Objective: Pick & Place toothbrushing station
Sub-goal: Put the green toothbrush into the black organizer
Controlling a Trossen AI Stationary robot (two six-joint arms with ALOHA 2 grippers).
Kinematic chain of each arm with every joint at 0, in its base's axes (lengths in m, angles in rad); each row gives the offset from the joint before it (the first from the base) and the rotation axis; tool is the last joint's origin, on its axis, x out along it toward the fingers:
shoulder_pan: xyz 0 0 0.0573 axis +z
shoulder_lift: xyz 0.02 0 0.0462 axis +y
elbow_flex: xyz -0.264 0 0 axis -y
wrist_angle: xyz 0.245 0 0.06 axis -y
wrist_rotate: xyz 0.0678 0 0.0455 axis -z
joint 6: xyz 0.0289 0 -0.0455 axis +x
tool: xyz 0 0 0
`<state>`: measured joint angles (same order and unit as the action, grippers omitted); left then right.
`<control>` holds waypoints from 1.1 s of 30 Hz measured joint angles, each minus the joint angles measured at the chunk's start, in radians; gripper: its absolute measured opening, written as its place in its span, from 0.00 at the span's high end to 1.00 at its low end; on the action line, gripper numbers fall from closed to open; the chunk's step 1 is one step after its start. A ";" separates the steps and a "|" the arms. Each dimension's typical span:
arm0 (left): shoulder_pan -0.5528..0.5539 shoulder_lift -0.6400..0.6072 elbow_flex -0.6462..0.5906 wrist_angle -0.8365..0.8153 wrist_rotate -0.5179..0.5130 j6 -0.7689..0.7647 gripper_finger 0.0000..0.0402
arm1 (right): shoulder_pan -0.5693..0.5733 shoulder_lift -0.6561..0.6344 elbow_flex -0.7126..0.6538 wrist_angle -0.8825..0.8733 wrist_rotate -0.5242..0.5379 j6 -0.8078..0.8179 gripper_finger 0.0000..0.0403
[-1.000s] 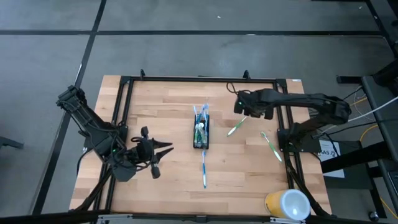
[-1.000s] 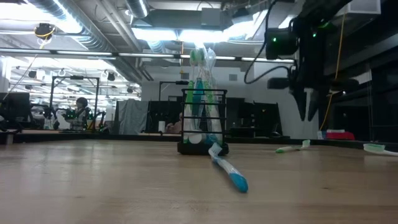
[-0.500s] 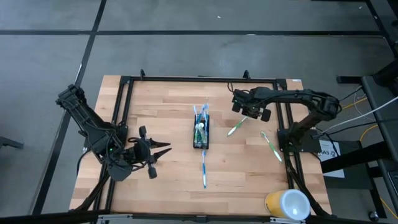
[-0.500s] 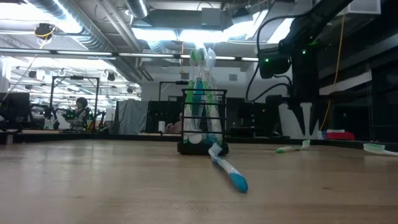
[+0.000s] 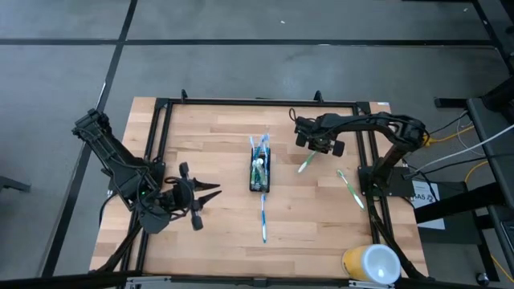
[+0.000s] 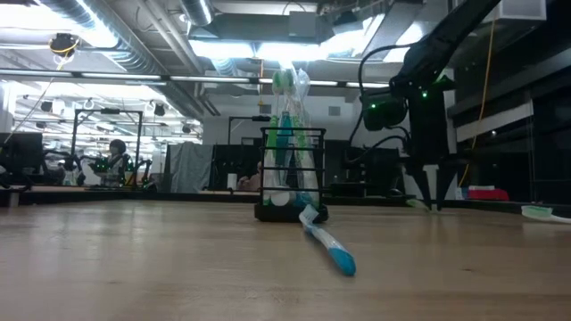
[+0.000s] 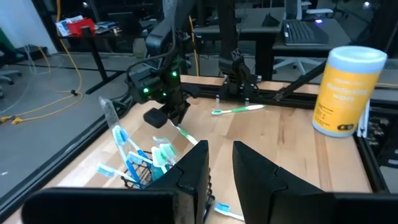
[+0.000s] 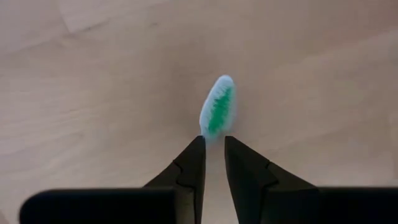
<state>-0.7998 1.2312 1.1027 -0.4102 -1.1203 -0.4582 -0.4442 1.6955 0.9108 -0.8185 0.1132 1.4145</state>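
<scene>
Both arms are dark, almost black, built from angular segments joined by round joints. The left arm [image 5: 120,164] has black cables along its links and a small green light near the wrist. The right arm [image 5: 369,124] also shows a green light at its wrist block, with a looping black cable. The fingers [image 8: 194,165] are matte black, tapering wedges.

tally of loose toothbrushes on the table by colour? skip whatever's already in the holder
Green-white toothbrush, under the right gripper: 1
Green-white toothbrush, by the table's right rail: 1
Blue-white toothbrush, in front of the black mesh holder: 1
Total loose: 3, namely 2 green-white and 1 blue-white.
</scene>
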 joint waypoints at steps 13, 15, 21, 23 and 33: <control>0.029 -0.014 0.000 0.004 -0.068 0.000 0.83 | 0.007 -0.012 -0.005 0.011 0.047 -0.101 0.99; 0.031 -0.016 0.000 0.007 -0.071 0.000 0.83 | 0.026 -0.041 -0.007 -0.002 0.051 -0.081 0.98; 0.030 -0.016 0.000 0.009 -0.120 0.026 0.83 | 0.056 -0.160 -0.005 -0.036 0.101 -0.037 0.91; 0.030 -0.016 0.000 0.011 -0.126 0.043 0.83 | 0.044 -0.177 -0.005 -0.063 0.120 -0.035 0.87; 0.031 -0.020 0.000 0.010 -0.145 0.060 0.83 | -0.056 -0.121 -0.003 0.025 0.054 -0.068 0.59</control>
<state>-0.7692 1.2111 1.1027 -0.4000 -1.2655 -0.3981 -0.5005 1.5746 0.9073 -0.7932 0.1667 1.3460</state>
